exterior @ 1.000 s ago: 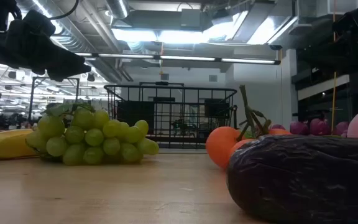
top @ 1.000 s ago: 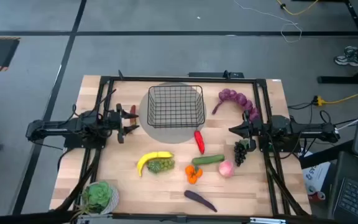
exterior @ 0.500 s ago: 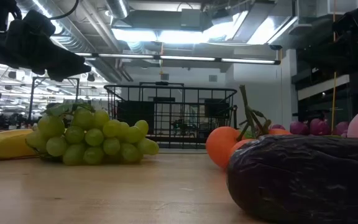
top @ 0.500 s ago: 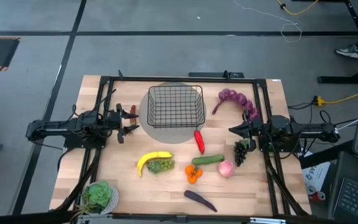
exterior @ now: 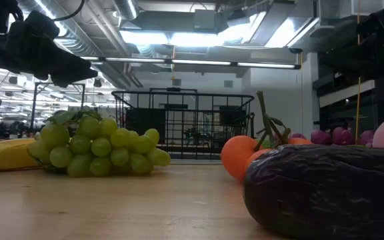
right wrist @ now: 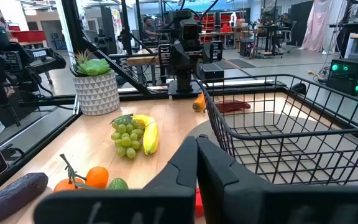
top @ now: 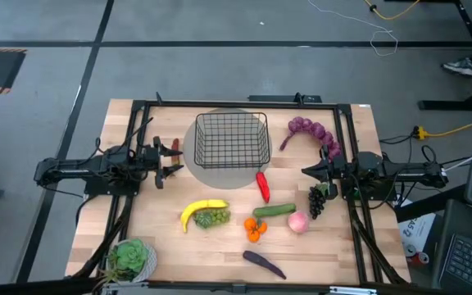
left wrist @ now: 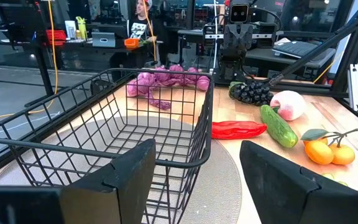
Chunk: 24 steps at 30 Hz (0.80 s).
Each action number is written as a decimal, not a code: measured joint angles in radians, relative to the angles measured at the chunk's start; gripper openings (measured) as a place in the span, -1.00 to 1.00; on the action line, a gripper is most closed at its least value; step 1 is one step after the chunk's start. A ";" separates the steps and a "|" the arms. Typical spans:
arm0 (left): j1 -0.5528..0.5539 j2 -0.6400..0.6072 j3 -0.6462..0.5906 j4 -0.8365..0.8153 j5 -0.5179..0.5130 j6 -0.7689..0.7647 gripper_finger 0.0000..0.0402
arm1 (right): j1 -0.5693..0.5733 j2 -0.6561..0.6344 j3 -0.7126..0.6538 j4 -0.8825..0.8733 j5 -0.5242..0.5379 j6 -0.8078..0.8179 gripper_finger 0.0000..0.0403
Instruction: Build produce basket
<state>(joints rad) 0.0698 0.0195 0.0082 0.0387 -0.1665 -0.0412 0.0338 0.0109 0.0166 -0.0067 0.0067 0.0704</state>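
Observation:
The black wire basket (top: 232,139) stands on a round grey disc at the table's far middle; it also shows in the left wrist view (left wrist: 104,130) and the right wrist view (right wrist: 278,124). On the table lie a banana (top: 201,208), green grapes (top: 212,219), a red chili (top: 262,186), a cucumber (top: 274,211), oranges (top: 255,229), a peach (top: 298,222), an eggplant (top: 264,263), dark grapes (top: 318,199) and a purple bunch (top: 310,131). My left gripper (top: 173,160) is open, left of the basket. My right gripper (top: 308,172) is shut, right of the chili. Both are empty.
A green plant in a white pot (top: 131,258) stands at the near left corner. A black frame (top: 244,104) runs around the table's edges. The produce lies spread over the table's near middle, between the two arms.

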 joint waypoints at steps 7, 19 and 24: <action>0.000 0.000 0.000 0.000 0.000 0.000 0.14 | 0.000 0.000 0.000 0.001 0.000 0.005 -0.99; 0.000 0.000 0.000 0.000 0.000 0.000 0.14 | 0.000 0.000 0.000 0.011 0.009 0.306 -0.99; 0.000 0.000 0.000 0.000 0.000 0.000 0.14 | 0.000 0.000 0.000 0.003 0.009 0.425 -0.99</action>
<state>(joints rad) 0.0698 0.0195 0.0081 0.0386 -0.1663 -0.0412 0.0338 0.0105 0.0166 -0.0032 0.0155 0.4954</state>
